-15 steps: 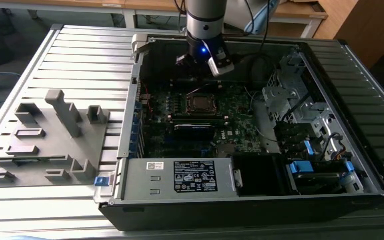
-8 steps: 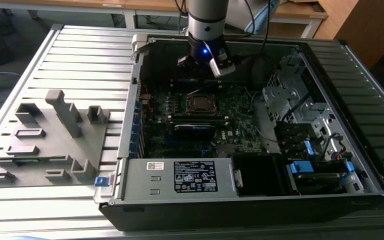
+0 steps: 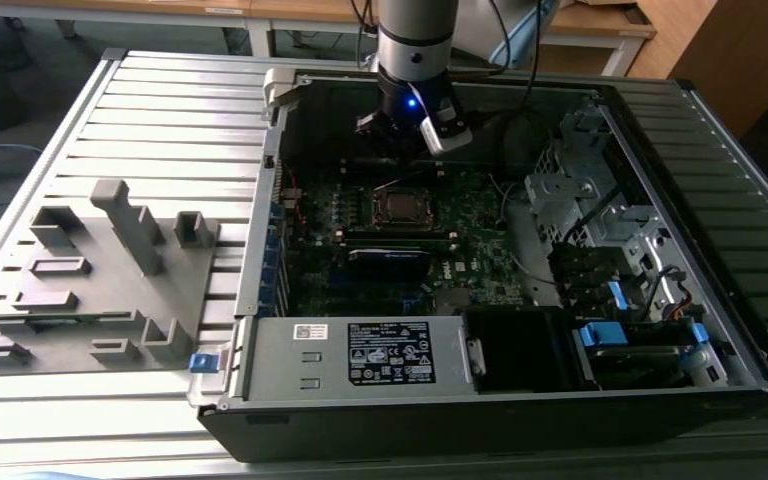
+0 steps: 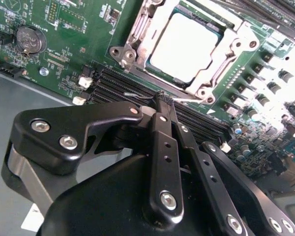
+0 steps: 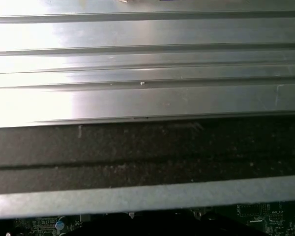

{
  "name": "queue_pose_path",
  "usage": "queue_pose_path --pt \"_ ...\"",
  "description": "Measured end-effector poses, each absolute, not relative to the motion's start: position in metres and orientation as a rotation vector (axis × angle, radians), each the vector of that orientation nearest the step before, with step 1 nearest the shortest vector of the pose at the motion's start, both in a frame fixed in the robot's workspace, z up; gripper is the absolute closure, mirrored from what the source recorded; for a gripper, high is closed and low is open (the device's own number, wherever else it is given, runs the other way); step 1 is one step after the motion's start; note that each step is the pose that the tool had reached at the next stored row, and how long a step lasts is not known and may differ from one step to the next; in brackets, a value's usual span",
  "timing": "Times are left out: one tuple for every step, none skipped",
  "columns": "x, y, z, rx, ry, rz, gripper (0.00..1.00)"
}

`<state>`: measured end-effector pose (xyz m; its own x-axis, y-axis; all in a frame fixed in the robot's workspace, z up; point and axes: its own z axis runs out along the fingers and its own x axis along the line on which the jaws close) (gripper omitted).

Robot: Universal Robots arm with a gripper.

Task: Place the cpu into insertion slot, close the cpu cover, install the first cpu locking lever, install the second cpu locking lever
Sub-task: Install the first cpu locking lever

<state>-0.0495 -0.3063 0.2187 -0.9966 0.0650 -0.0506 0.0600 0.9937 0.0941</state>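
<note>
Silver cpu [image 4: 187,46] beneath lowered cpu cover [image 4: 140,34]

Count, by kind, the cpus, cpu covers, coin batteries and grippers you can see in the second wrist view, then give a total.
cpu: 1
cpu cover: 1
coin battery: 1
gripper: 1
Total: 4

One cpu [image 4: 187,46], one cpu cover [image 4: 137,37], one coin battery [image 4: 28,39], one power supply box [image 3: 357,352], one grey fixture tray [image 3: 104,290]; blue plastic tabs [image 3: 600,335] number four, it appears.

The cpu [image 4: 186,46] is dull grey metal, the cpu cover [image 4: 139,39] shinier metal, the hand [image 4: 163,101] matt black.
</note>
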Motion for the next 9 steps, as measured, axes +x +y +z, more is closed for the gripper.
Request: queue_pose_path --pt "-0.0494 -0.3062 0.2186 0.097 3.083 0.143 0.89" --pt "-0.0494 -0.3061 0.2186 0.102 3.083 0.143 0.89" --pt "-0.0494 -0.3059 0.2186 0.111 3.082 0.143 0.89" --pt "-0.0493 -0.3058 0.2185 0.123 3.081 0.142 0.89" --pt "-0.0492 -0.3057 0.2186 0.13 3.081 0.142 0.89" --pt "-0.0491 -0.3055 0.2186 0.135 3.081 0.142 0.89" --pt "-0.049 -0.3054 0.2185 0.141 3.08 0.142 0.89" --pt "-0.0489 -0.3053 0.2185 0.148 3.08 0.142 0.89" --pt "-0.0487 -0.3053 0.2185 0.154 3.079 0.142 0.89"
